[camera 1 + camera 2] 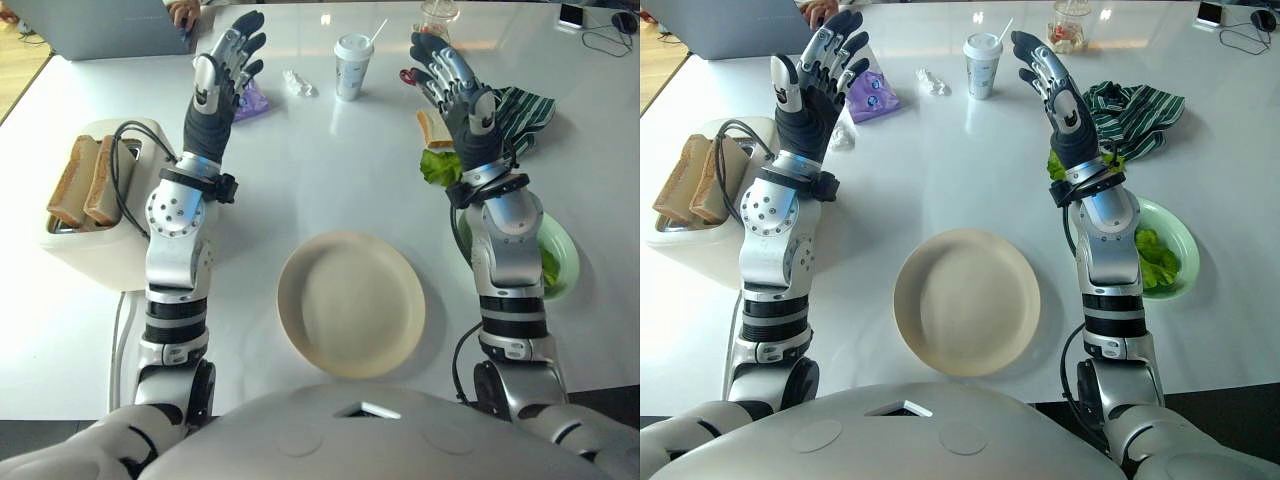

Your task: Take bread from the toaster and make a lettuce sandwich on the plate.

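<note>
The left hand [225, 68] was raised over the table with its fingers spread apart, holding nothing and touching nothing. The bread [85, 180] lay to its left and closer to the robot: two slices stood in the slots of the toaster [100, 255], their long axes running roughly front to back, just beside the left forearm. That made the left arm plainly the nearer one for the pick, which would call for the hand to draw back and swing leftward. The right hand [452, 88] was likewise spread and empty, well apart from the toaster, beyond the green bowl [568, 262] of lettuce [1155, 262]. The plate [350, 300] sat bare between the two arms, near the robot
</note>
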Controlling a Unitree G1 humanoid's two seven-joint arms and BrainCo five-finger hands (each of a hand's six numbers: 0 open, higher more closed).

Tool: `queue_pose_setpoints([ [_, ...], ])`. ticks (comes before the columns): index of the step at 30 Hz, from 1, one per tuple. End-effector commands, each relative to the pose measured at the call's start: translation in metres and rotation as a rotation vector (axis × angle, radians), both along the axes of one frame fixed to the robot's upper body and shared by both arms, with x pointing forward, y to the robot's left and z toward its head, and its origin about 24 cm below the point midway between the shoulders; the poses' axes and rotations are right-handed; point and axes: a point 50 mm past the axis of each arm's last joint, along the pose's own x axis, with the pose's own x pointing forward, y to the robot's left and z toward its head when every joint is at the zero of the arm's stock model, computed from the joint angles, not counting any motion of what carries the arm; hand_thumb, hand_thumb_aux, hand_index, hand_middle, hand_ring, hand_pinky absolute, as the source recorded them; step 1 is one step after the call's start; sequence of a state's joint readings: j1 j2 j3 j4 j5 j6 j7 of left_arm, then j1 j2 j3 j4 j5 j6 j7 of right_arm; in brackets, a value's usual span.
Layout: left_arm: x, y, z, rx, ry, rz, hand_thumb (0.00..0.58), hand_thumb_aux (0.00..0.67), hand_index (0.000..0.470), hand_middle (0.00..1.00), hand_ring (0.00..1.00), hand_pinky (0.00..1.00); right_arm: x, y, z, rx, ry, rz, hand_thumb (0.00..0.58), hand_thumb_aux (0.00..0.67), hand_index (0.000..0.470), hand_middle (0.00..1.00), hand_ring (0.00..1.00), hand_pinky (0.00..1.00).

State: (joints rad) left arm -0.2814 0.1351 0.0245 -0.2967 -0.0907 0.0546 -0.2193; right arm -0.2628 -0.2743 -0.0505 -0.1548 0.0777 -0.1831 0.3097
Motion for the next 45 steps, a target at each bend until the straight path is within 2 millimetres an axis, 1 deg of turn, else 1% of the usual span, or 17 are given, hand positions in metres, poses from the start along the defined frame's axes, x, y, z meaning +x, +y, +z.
queue_pose_setpoints([
  [1, -0.002, -0.002, -0.003, 0.032, 0.0, 0.009, 0.0, 0.0, 0.0, 0.0, 0.0, 0.0, -0.003, -0.001, -0.001, -0.013, 0.007, 0.004, 0.0, 0.0, 0.0, 0.0, 0.0, 0.0],
  [6, -0.001, 0.001, -0.006, 0.079, 0.008, 0.064, 0.0, 0.0, 0.0, 0.0, 0.0, 0.0, -0.005, -0.001, -0.003, -0.02, 0.01, 0.003, 0.0, 0.0, 0.0, 0.0, 0.0, 0.0],
  [9, -0.001, 0.011, 0.002, 0.246, -0.032, 0.147, 0.0, 0.0, 0.0, 0.0, 0.0, 0.0, -0.007, -0.001, -0.005, -0.024, 0.012, 0.001, 0.0, 0.0, 0.0, 0.0, 0.0, 0.0],
  [11, -0.007, 0.024, 0.022, 0.383, -0.106, 0.214, 0.0, 0.0, 0.0, 0.0, 0.0, 0.0, -0.008, 0.0, -0.006, -0.026, 0.014, 0.001, 0.0, 0.0, 0.0, 0.0, 0.0, 0.0],
  [15, -0.045, 0.078, 0.083, 0.808, -0.352, 0.599, 0.0, 0.0, 0.0, 0.0, 0.0, 0.0, -0.016, -0.001, -0.011, -0.021, 0.024, -0.016, 0.0, 0.0, 0.0, 0.0, 0.0, 0.0],
  [17, -0.059, 0.102, 0.099, 0.957, -0.355, 0.751, 0.0, 0.0, 0.0, 0.0, 0.0, 0.0, -0.022, -0.003, -0.013, -0.012, 0.029, -0.04, 0.0, 0.0, 0.0, 0.0, 0.0, 0.0],
  [23, -0.068, 0.176, 0.082, 1.316, 0.024, 0.956, 0.0, 0.0, 0.0, 0.0, 0.0, 0.0, -0.033, -0.006, -0.016, 0.026, 0.046, -0.094, 0.0, 0.0, 0.0, 0.0, 0.0, 0.0],
  [26, -0.076, 0.206, 0.047, 1.466, 0.304, 0.905, 0.0, 0.0, 0.0, 0.0, 0.0, 0.0, -0.034, -0.005, -0.014, 0.04, 0.049, -0.097, 0.0, 0.0, 0.0, 0.0, 0.0, 0.0],
  [27, -0.079, 0.211, 0.031, 1.498, 0.391, 0.85, 0.083, 0.05, 0.035, 0.0, 0.0, 0.0, -0.034, -0.005, -0.014, 0.043, 0.05, -0.095, 0.0, 0.0, 0.0, 0.0, 0.0, 0.0],
  [28, -0.082, 0.211, 0.019, 1.511, 0.449, 0.799, 0.248, 0.163, 0.114, 0.0, 0.0, 0.0, -0.034, -0.005, -0.013, 0.044, 0.05, -0.095, 0.0, 0.0, 0.0, 0.0, 0.0, 0.0],
  [29, -0.083, 0.21, 0.011, 1.514, 0.481, 0.761, 0.328, 0.229, 0.16, 0.0, 0.0, 0.0, -0.034, -0.006, -0.012, 0.044, 0.049, -0.097, 0.0, 0.0, 0.0, 0.0, 0.0, 0.0],
  [30, -0.083, 0.209, 0.007, 1.515, 0.492, 0.743, 0.331, 0.231, 0.162, 0.0, 0.0, 0.0, -0.034, -0.006, -0.012, 0.045, 0.049, -0.099, 0.0, 0.0, 0.0, 0.0, 0.0, 0.0],
  [33, -0.08, 0.208, -0.001, 1.526, 0.523, 0.716, 0.494, 0.413, 0.289, 0.0, 0.0, 0.0, -0.034, -0.009, -0.011, 0.047, 0.048, -0.111, 0.0, 0.0, 0.0, 0.0, 0.0, 0.0],
  [35, -0.079, 0.208, -0.003, 1.514, 0.538, 0.711, 0.577, 0.62, 0.435, 0.0, 0.0, 0.0, -0.033, -0.01, -0.011, 0.047, 0.048, -0.115, 0.0, 0.0, 0.0, 0.0, 0.0, 0.0],
  [37, -0.076, 0.205, -0.005, 1.511, 0.538, 0.694, 0.524, 0.462, 0.324, 0.0, 0.0, 0.0, -0.033, -0.011, -0.011, 0.041, 0.046, -0.123, 0.0, 0.0, 0.0, 0.0, 0.0, 0.0],
  [44, -0.068, 0.198, -0.007, 1.517, 0.523, 0.674, 0.482, 0.394, 0.276, 0.0, 0.0, 0.0, -0.031, -0.011, -0.011, 0.027, 0.045, -0.136, 0.0, 0.0, 0.0, 0.0, 0.0, 0.0],
  [45, -0.068, 0.197, -0.006, 1.515, 0.519, 0.678, 0.413, 0.31, 0.217, 0.0, 0.0, 0.0, -0.031, -0.011, -0.012, 0.024, 0.045, -0.135, 0.0, 0.0, 0.0, 0.0, 0.0, 0.0],
])
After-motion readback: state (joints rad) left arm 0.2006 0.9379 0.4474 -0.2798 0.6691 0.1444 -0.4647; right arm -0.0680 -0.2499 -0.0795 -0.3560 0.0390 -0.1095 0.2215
